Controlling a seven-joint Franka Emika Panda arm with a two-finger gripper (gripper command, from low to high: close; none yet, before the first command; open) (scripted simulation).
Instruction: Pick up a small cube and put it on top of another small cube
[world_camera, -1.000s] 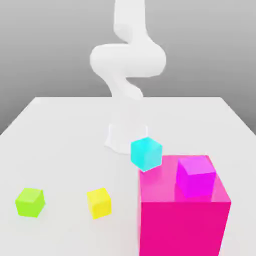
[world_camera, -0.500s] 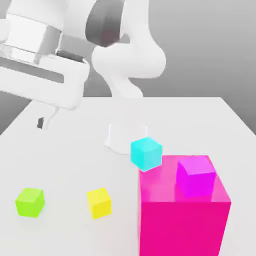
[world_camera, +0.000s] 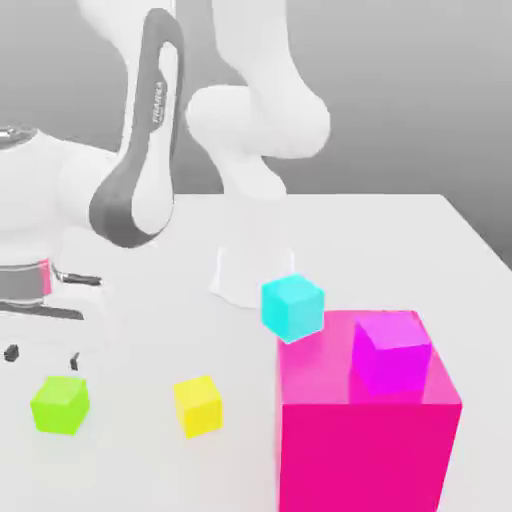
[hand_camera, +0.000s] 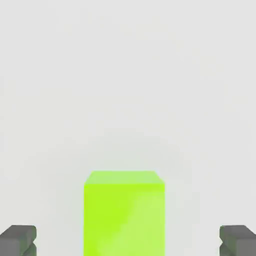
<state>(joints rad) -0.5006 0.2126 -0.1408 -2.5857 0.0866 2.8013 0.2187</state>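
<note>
At the exterior view's far left, the jaws stood wide open, pointing down at the desk with nothing in their hold. The small green cube sat on the desk near them, upright. In the hand view it lay between the two fingers, with a gap to either side and its near faces roughly square to them.

Next came the white arm, its dark-trimmed forearm bent down over that side and its base planted farther back on the desk.

The small yellow cube rested on the desk between the green one and the large pink block, apart from both and turned a little askew.

The small cyan cube showed at the block's back corner, overlapping its top edge; whether the two touched, I could not tell.

The block stood upright on the desk, bigger than any of the cubes. Toward the exterior view's right, the small purple cube appeared over its top face, apart from the cyan one.
</note>
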